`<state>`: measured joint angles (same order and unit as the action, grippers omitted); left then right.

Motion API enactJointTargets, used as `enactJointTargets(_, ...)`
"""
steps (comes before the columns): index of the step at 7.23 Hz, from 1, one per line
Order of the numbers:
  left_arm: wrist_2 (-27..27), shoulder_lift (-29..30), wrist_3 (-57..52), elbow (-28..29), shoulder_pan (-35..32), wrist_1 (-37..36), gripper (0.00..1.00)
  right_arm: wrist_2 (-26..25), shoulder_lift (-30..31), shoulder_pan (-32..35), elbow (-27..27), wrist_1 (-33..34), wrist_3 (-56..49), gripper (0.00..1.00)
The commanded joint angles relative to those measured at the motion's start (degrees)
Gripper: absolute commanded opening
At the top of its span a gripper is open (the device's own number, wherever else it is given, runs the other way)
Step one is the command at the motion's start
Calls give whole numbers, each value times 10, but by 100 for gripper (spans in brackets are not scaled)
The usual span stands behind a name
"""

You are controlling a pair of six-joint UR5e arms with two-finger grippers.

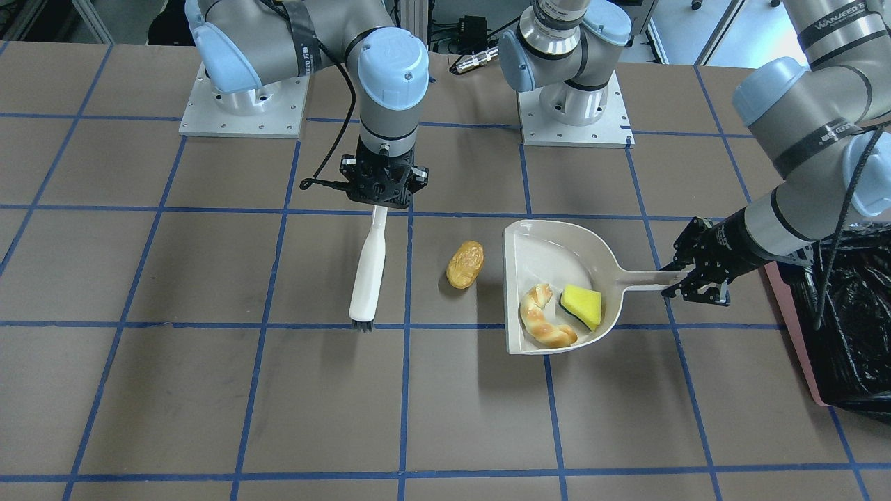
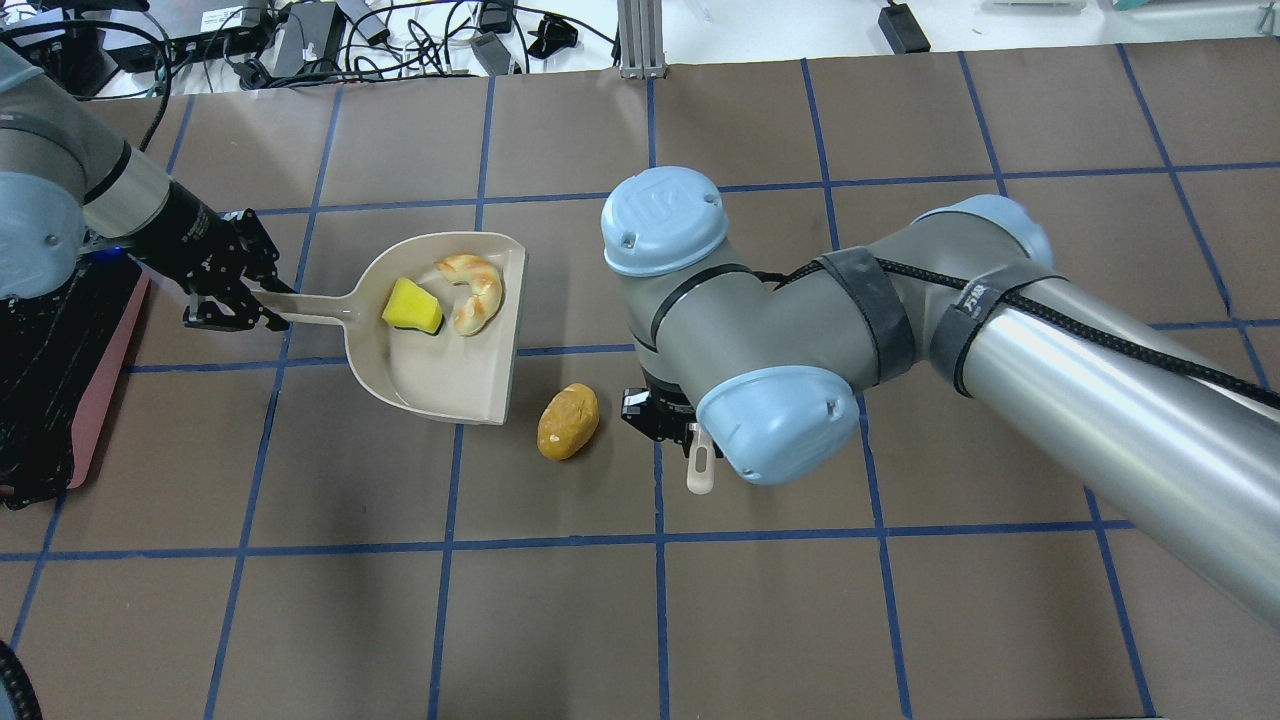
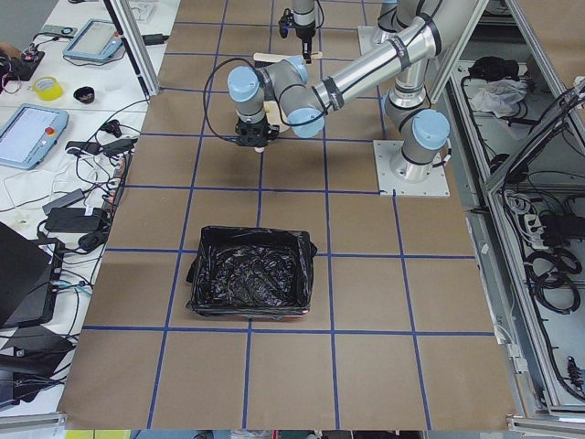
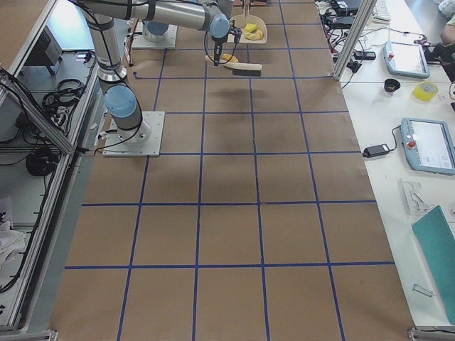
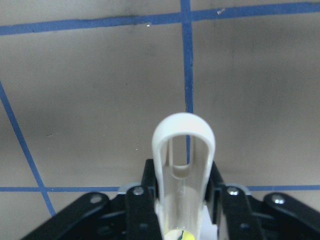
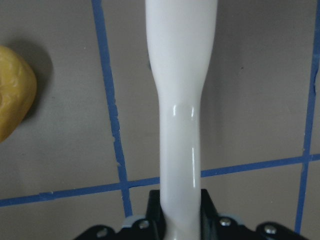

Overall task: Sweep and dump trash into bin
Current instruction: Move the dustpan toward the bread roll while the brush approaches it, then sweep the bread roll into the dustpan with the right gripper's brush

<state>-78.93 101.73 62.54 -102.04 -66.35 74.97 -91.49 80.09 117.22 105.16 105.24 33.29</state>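
- Left gripper (image 1: 674, 280) is clamped on the dustpan (image 1: 550, 243) handle; wedge (image 1: 582, 306) and croissant (image 1: 544, 325) lie inside.
- Right gripper (image 1: 379, 202) is clamped on the brush (image 1: 367, 268).
- Oval (image 1: 464, 264) lies on the surface (image 1: 209, 390) between them.
- Bin (image 1: 853, 327) is near the left gripper.

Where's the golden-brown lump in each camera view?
Front-facing: lump at centre, left of dustpan.
Overhead: lump at centre, below-right of dustpan.
Exterior left: too small to tell.
Exterior right: lump at top, by brush.
Left wrist: not in it.
Right wrist: lump at left edge.
Shared landmark: dustpan.
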Motion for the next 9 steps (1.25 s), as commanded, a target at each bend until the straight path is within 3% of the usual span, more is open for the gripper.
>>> enactJointTargets(1,-5,-16,3,-66,21,-85,0,25,-10,15,-1,8,19,0)
enactJointTargets(2,-8,-17,19,-122,21,-178,0,25,-12,16,0,8,19,0)
enactJointTargets(3,-20,-21,31,-153,20,-218,0,25,-12,18,0,8,27,0)
enactJointTargets(4,-56,-30,43,-169,12,-220,0,24,-13,18,0,9,30,0)
enactJointTargets(9,-78,-79,86,-207,-47,-214,0,61,-34,60,-7,15,85,0)
